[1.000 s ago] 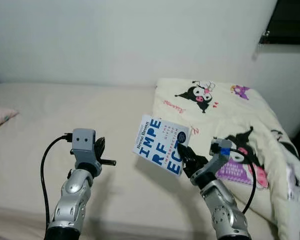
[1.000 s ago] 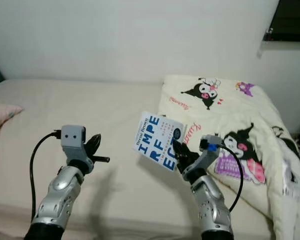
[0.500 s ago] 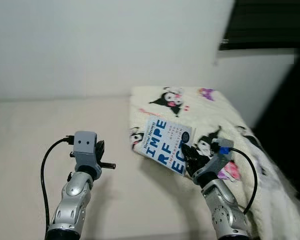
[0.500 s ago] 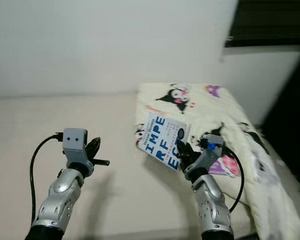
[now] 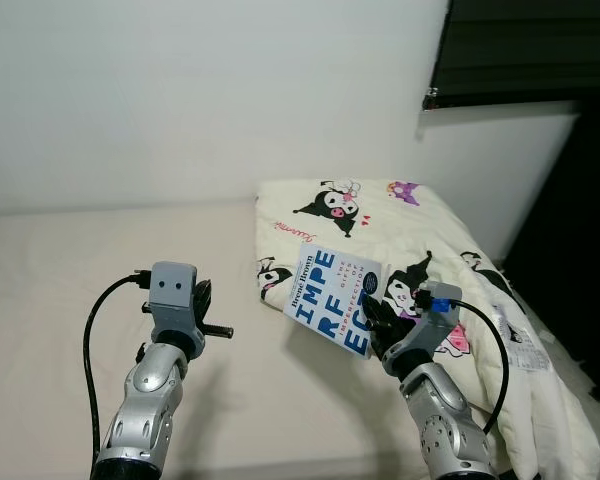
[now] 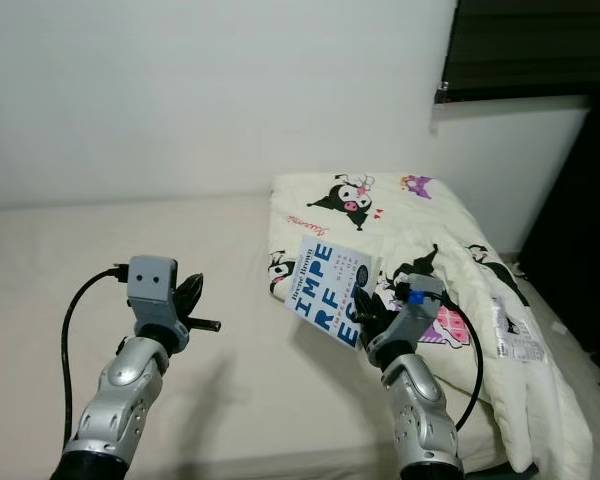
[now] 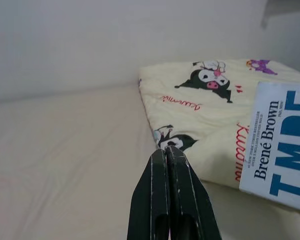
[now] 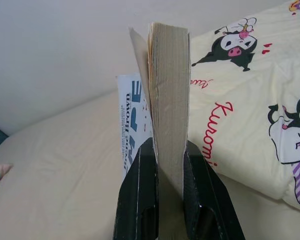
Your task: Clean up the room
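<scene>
A white paperback book with big blue letters hangs tilted in the air above the bed, and my right gripper is shut on its lower corner. In the right wrist view the book's page edge stands between the two black fingers. My left gripper is raised over the beige mattress, left of the book, with its fingers pressed together on nothing.
A cream blanket printed with black cartoon figures covers the bed's right part. A white wall rises behind the bed. A dark window sits at the upper right, and a dark gap lies right of the bed.
The camera has swung right, so the bed and blanket sit further left in the picture and more of the window shows. The book stays held in my right gripper.
</scene>
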